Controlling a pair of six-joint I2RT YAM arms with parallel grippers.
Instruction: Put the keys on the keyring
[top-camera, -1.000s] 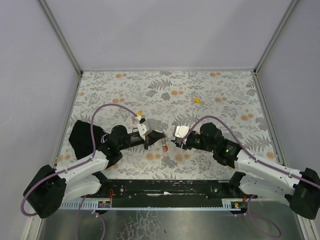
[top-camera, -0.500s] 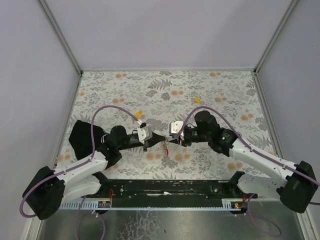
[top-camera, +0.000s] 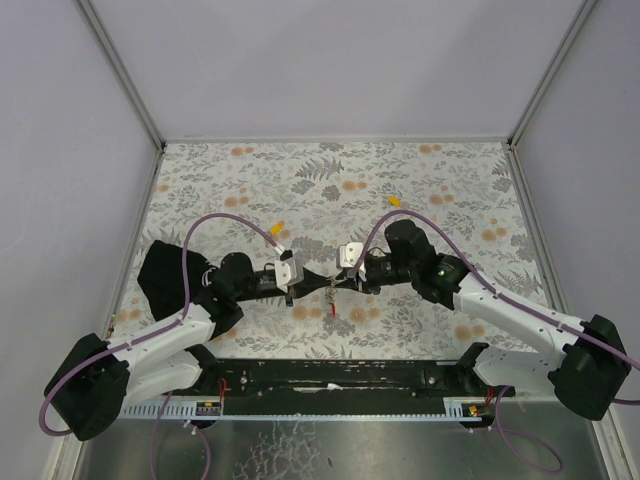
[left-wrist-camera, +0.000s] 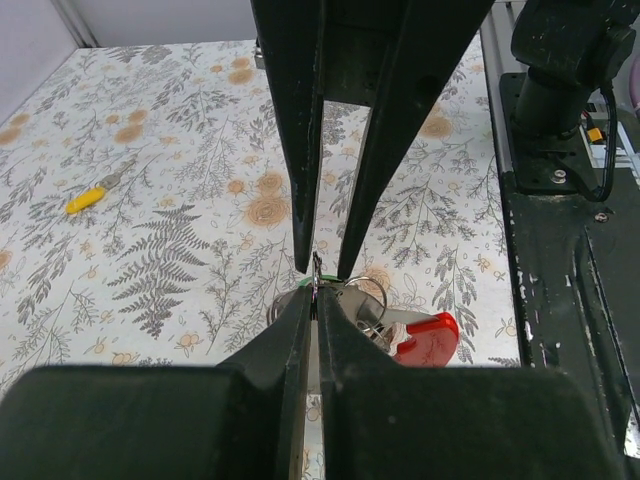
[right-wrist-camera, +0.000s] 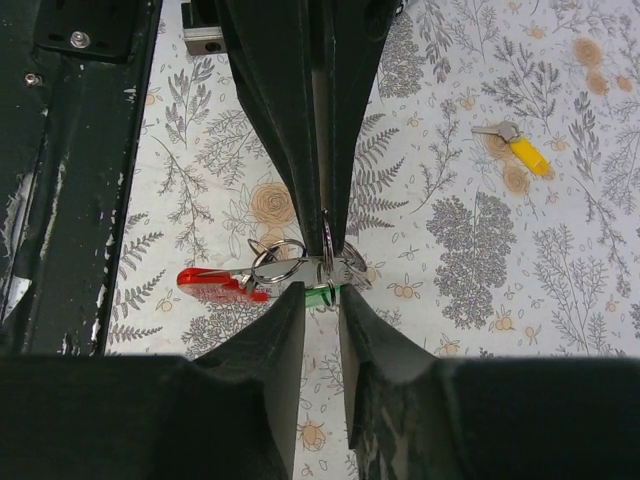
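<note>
I have both claws meeting tip to tip, a little way in from the middle of the near edge of the desk (top-camera: 450, 180). My left gripper (top-camera: 318, 281) is squeezed tight on the thin wire of the keyring (right-wrist-camera: 215, 283), with a little red key on its shiny silver wire loops. The red key hangs low, and I cannot tell if it touches the cloth (top-camera: 220, 180).

My right gripper (top-camera: 342, 285) is still closing. It holds nothing yet, but the green cap (right-wrist-camera: 320, 293) of a little key peeks out between its fingers, right against the loops. I cannot tell if that key is on the wire yet or only pressed to it, but the red one already hangs on the ring.

The two little keys with yellow caps are not done. One (top-camera: 279, 225) lies near the middle of the desk, just behind the left arm. The other (top-camera: 396, 200) lies closer to the far edge, a bit to the right.

The cloth has grey leaves and orange flowers. Plain pale walls (top-camera: 330, 60) stand on three sides, with silver posts (top-camera: 150, 130) at the far corners
</note>
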